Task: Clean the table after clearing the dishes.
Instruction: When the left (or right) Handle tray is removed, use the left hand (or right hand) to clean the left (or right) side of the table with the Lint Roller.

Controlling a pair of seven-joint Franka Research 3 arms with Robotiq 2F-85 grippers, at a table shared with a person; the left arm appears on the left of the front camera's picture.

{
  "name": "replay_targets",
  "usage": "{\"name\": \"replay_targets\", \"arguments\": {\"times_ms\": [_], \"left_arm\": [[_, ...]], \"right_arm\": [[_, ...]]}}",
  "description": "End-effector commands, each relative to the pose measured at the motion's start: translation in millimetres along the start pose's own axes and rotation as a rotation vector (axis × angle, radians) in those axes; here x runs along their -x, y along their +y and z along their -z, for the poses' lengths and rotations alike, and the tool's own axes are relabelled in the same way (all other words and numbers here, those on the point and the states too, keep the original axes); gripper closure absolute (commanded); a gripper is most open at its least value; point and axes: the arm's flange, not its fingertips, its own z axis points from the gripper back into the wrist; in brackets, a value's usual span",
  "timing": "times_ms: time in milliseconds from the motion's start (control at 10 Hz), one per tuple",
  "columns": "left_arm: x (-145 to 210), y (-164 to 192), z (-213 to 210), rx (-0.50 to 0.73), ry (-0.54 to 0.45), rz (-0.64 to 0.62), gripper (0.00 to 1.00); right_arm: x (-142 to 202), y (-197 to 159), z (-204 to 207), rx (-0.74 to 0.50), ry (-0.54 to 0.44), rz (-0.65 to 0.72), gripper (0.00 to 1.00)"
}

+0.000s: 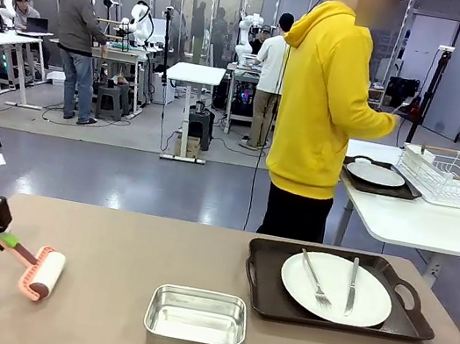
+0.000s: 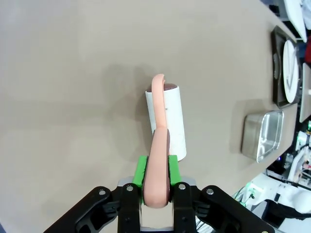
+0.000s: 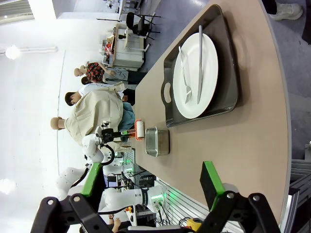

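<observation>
clamping the lint roller (image 2: 167, 121) by its pink handle is the left gripper (image 2: 155, 171); right gripper (image 3: 151, 167) gapes wide

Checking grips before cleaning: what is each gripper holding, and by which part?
Left gripper holds the lint roller by its pink handle; right gripper holds nothing.

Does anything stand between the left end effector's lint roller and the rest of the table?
Yes: right of the roller sits the steel pan; farther right lies the tray holding a plate.
</observation>
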Motion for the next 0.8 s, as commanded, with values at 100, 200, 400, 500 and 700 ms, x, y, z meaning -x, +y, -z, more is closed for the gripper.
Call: {"name": "replay_targets", "arguments": {"times_ms": [100, 200, 400, 500, 700], "left_arm": [[31, 44, 2, -0.215, 0.042, 0.024, 0.79], [33, 40, -8, -0.309, 0.064, 0.028, 0.79], [33, 34, -26, -0.422, 0.092, 0.014, 0.79], [33, 29, -33, -0.439, 0.081, 0.019, 0.79], [31, 13, -50, -0.513, 0.09, 0.025, 0.79]], "right_arm": [[1, 3, -1, -0.003, -0.001, -0.006, 0.0], [1, 3, -1, -0.003, -0.001, -0.006, 0.0], [1, 3, -1, -0.003, -0.001, -0.006, 0.0], [1, 3, -1, -0.003, -0.001, -0.006, 0.0], [1, 3, -1, -0.003, -0.001, -0.006, 0.0]]}}
